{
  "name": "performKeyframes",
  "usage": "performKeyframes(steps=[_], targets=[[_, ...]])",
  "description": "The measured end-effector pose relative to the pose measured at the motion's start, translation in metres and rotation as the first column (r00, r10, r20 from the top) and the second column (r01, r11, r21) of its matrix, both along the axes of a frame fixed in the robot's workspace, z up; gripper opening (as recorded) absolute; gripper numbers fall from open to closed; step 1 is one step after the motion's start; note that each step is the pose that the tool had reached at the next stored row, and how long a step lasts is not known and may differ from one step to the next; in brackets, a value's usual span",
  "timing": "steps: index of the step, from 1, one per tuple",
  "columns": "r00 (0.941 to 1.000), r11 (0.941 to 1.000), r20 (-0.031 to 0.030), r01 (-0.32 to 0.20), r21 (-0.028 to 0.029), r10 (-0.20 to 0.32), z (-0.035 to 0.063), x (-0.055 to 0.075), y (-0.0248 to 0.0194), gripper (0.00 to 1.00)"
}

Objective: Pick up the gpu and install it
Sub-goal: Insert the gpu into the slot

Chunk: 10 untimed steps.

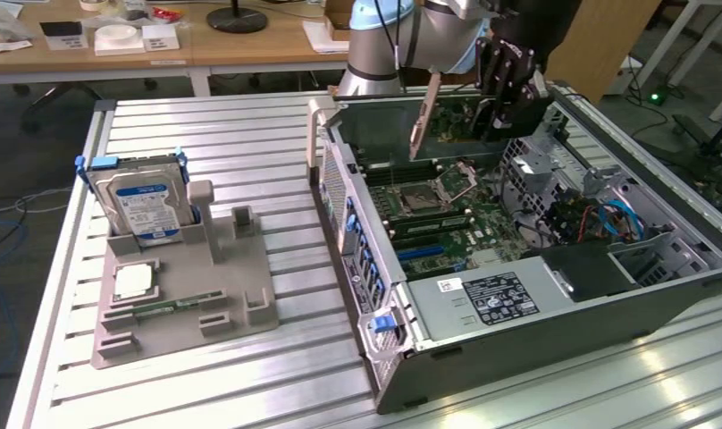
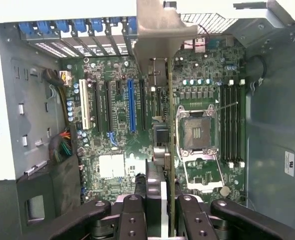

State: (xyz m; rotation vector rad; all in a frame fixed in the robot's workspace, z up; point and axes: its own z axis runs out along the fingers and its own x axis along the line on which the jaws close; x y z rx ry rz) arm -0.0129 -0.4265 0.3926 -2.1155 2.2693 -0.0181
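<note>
One thing matters now: my tool [image 2: 162, 202] is clamped on the gpu [image 2: 158, 50], which hangs edge-down above the motherboard [image 2: 112, 145]; I should keep it upright and parallel to the blue slot [image 2: 131, 105].

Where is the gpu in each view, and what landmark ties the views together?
Exterior view: the gpu, a thin flat card with a silver end bracket, hangs upright over the open grey computer case, upper middle.
Wrist view: the gpu is seen edge-on, beside the square silver CPU socket.
Shared landmark: that CPU socket, on the green board inside the case.
</note>
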Motion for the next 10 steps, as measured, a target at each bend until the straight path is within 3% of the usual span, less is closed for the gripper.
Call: performKeyframes(steps=[10], targets=[[1.0,1.0,0.0002,0.0,0.0,0.0,0.0,0.0,0.0,0.28]])
